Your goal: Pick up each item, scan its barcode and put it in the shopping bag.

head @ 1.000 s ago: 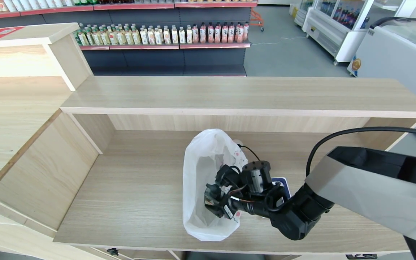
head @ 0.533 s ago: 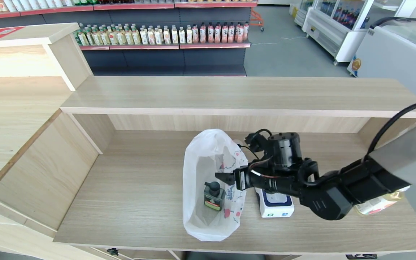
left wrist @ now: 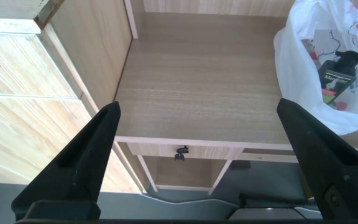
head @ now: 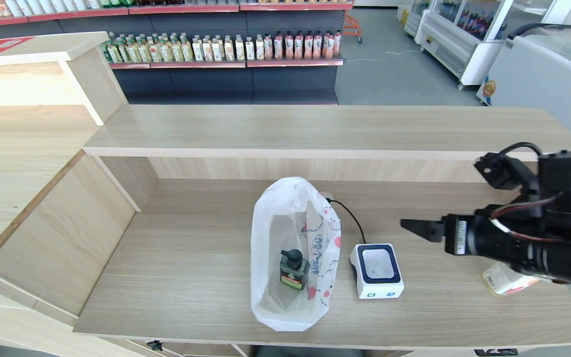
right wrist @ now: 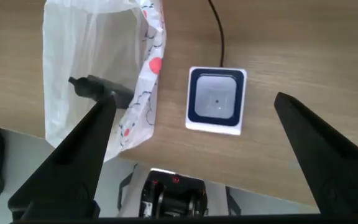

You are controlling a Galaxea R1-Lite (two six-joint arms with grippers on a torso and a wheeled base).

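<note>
Hovering over the right part of the worktop (head: pixel 191 258) with the right end effector (head: pixel 409 227), holding its fingers spread wide and gripping nothing. Pointing it toward the robot's left, raised above the surface and well apart from the scanner (head: pixel 376 270), off to that device's right. Looking down between those fingers, in the right wrist view, onto the scanner and the printed edge of the shopping bag (head: pixel 275 218).

Finding the white shopping bag standing open in the middle of the worktop, with a dark pump bottle (head: pixel 293 270) standing upright on its bottom. Seeing the scanner resting just beside the bag, on its right, window facing up, and a black cable (head: pixel 352 215) running from behind the scanner toward the back of the bag. Noticing a pale labelled bottle (head: pixel 506 285) standing upright near the right end of the worktop, partly hidden beneath the right arm.

Holding the left end effector (left wrist: pixel 196 109) by the near edge of the worktop, to the left of the bag, with its fingers wide apart and gripping nothing. Catching, in the left wrist view, the bag and the pump bottle beyond one finger.

Facing, past the raised counter ledge (head: pixel 315 129), store shelves (head: pixel 226 47) lined with drink bottles.
</note>
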